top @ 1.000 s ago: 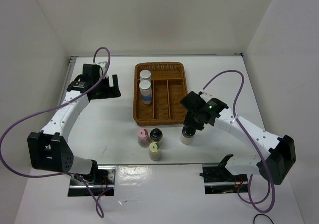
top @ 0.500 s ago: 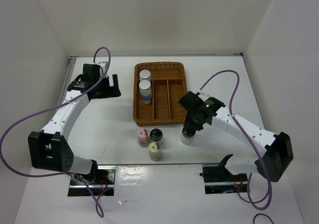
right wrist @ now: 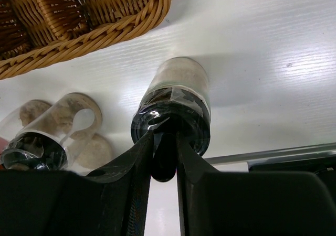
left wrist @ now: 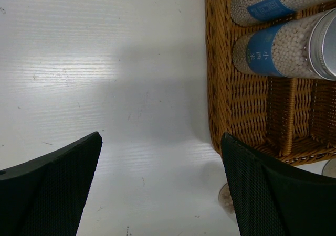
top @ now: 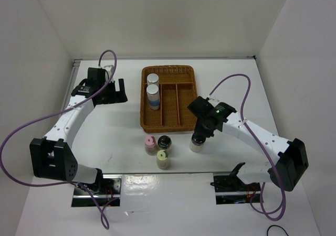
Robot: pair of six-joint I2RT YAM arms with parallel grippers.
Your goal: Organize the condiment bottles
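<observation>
Two silver-capped, blue-labelled bottles [top: 153, 79] [top: 153, 91] stand in the left compartment of the wicker basket [top: 168, 68]; the left wrist view shows them too [left wrist: 283, 47]. The pink-capped bottle [top: 150, 142], one black-topped bottle [top: 165, 141] and the yellow-capped bottle [top: 163, 157] stand clustered in front of the basket. My right gripper [top: 202, 133] is shut on the top knob of the second black-topped bottle [top: 197, 145], seen upright from above in the right wrist view [right wrist: 178, 89], by the basket's near right corner. My left gripper [top: 116, 92] is open and empty, left of the basket.
The basket's middle and right compartments hold nothing. In the right wrist view the basket's rim [right wrist: 94, 31] lies just beyond the held bottle, and the other black-topped bottle [right wrist: 47, 131] is to its left. White walls enclose the table on three sides.
My right arm has shifted slightly left and its elbow has moved; the gripped bottle has barely moved. The left arm has not moved.
</observation>
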